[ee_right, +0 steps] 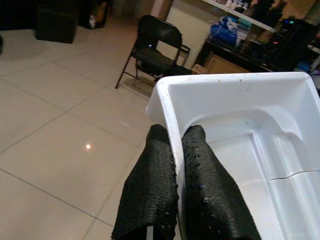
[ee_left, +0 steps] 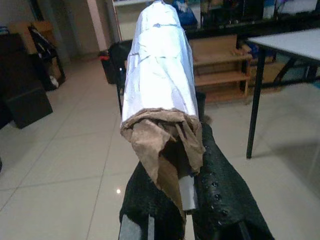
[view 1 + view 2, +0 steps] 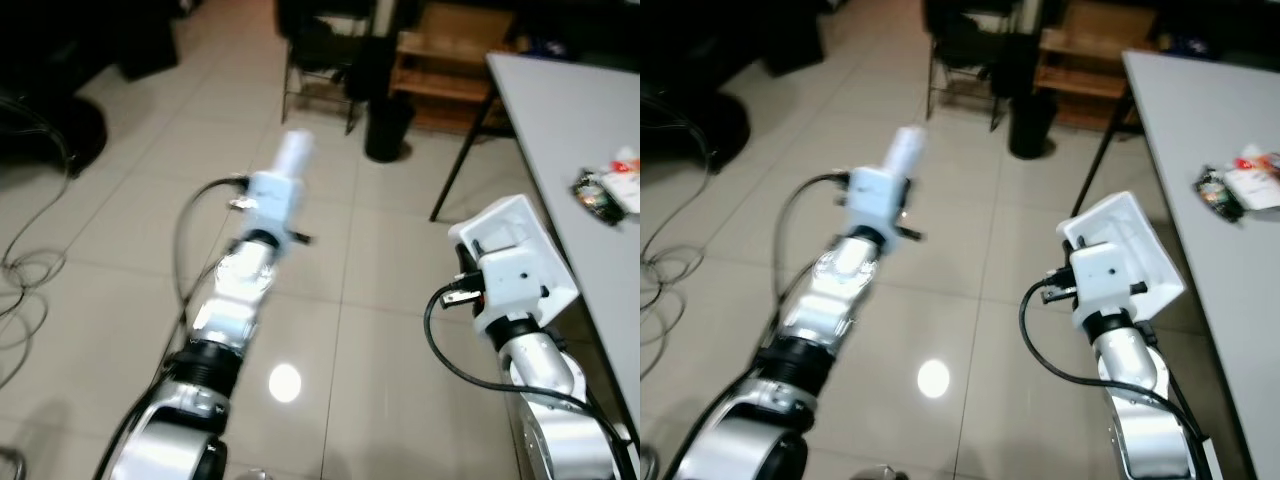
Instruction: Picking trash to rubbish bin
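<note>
Left wrist view: a white wrapped roll (image 2: pixel 159 65) with a torn brown paper end is clamped between the black fingers (image 2: pixel 220 200) of the left gripper (image 2: pixel 182 205), pointing away from the wrist. In the head views the same roll (image 3: pixel 293 152) is seen held out over the tiled floor (image 3: pixel 120 230) at the end of the raised left arm, well above the tiles.

A white foam tray (image 1: pixel 240 135) is pinched by its rim in the right gripper (image 1: pixel 177 165), one finger (image 1: pixel 150 190) outside the wall and the other inside the hollow. In the head views the tray (image 3: pixel 1120 250) is carried tilted beside the edge of a grey table (image 3: pixel 1210 130), at the robot's right.

On the table, a small heap of wrappers (image 3: pixel 610 188) is seen, dark and white with a touch of red, well apart from both grippers.

Beyond the roll, a black bin (image 3: pixel 387 125) stands on the floor near a slanted table leg (image 3: pixel 465 160). A dark folding chair (image 1: pixel 155 52) is placed behind it, and a wooden shelf (image 2: pixel 220 70) is set against the far side. Loose cables (image 3: pixel 25 270) lie on the tiles at the left.
</note>
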Controlling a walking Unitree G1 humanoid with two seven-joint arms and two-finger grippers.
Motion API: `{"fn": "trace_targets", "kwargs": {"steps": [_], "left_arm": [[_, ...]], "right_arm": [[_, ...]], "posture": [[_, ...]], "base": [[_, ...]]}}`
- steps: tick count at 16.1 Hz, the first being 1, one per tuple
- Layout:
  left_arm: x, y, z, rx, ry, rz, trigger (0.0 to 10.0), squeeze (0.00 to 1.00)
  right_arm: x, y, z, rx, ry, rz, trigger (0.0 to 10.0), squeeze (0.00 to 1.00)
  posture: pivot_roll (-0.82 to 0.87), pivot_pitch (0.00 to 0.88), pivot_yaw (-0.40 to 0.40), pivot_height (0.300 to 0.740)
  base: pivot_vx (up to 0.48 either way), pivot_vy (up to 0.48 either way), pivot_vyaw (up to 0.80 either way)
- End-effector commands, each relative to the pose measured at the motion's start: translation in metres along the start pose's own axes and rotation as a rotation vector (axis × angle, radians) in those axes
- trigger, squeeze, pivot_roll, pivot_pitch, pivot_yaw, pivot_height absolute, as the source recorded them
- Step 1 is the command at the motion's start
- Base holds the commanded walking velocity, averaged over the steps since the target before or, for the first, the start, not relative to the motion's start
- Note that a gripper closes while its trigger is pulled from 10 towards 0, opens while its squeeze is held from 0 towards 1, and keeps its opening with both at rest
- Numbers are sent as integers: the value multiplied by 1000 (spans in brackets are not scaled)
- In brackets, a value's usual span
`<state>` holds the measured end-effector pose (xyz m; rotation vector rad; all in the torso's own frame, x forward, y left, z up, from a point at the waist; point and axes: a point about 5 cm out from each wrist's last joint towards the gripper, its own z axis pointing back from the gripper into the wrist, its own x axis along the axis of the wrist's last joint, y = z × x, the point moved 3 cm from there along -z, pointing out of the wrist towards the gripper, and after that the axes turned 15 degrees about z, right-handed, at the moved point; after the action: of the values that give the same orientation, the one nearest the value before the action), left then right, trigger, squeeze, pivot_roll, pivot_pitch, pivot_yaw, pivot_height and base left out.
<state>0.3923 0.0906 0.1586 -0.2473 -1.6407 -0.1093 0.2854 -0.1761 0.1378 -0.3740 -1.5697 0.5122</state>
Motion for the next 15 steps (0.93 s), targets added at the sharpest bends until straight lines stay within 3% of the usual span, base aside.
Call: {"fn": "trace_targets", "kwargs": {"steps": [1, 9, 15], "left_arm": [[-3, -16, -1, -39, 12, 13, 0, 0], [-4, -17, -2, -38, 14, 18, 0, 0], [-4, -16, -2, -35, 17, 21, 0, 0]], "right_arm": [[-2, -7, 3, -17, 9, 9, 10000, 0], [-1, -7, 2, -12, 3, 10, 10000, 0], [0, -6, 2, -8, -1, 11, 10000, 0]], "posture": [[132, 69, -48, 740], [127, 69, -50, 740], [129, 70, -53, 740]], "base": [[274, 0, 0], [319, 0, 0], [480, 0, 0]]}}
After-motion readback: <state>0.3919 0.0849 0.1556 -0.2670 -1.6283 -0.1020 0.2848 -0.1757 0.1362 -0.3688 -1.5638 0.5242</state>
